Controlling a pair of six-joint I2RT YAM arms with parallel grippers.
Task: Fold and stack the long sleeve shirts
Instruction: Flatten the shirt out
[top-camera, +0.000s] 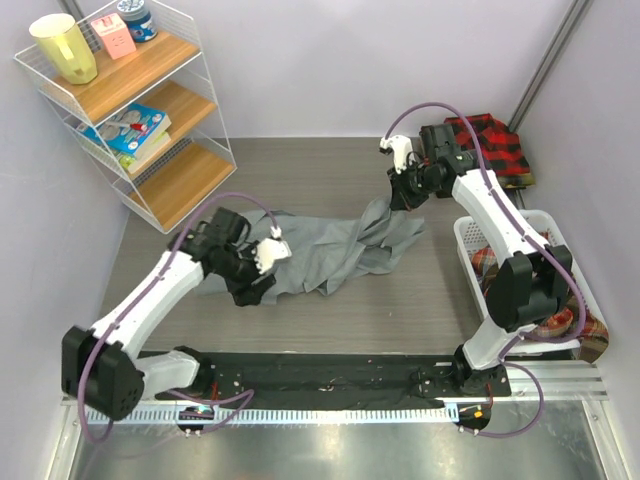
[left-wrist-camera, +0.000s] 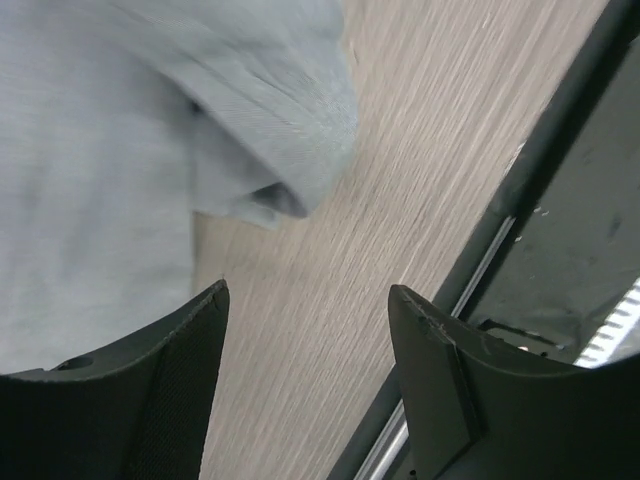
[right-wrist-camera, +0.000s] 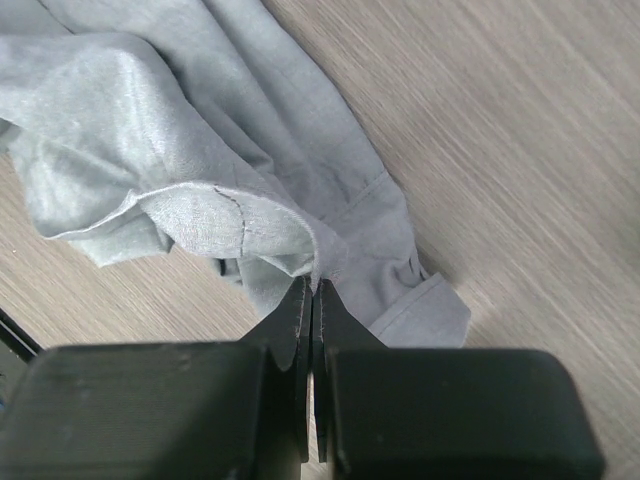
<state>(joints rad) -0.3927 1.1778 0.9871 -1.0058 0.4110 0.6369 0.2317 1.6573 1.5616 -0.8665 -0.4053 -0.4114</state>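
Note:
A plain grey long sleeve shirt (top-camera: 330, 250) lies rumpled across the middle of the table. My right gripper (top-camera: 402, 193) is shut on a raised fold at its far right end; the right wrist view shows the closed tips (right-wrist-camera: 313, 287) pinching grey cloth (right-wrist-camera: 200, 150). My left gripper (top-camera: 250, 290) sits at the shirt's near left edge, open. Its fingers (left-wrist-camera: 190, 380) stand apart over bare table with nothing between them, and the grey shirt (left-wrist-camera: 100, 150) lies just beyond the tips (left-wrist-camera: 308, 290). A red-and-black checked shirt (top-camera: 495, 140) lies at the back right.
A white basket (top-camera: 463, 232) at the right edge holds plaid shirts (top-camera: 565, 322). A wire shelf unit (top-camera: 150, 110) with a cup, box and books stands at the back left. The black base rail (top-camera: 330, 375) runs along the near edge, also visible in the left wrist view (left-wrist-camera: 540, 200).

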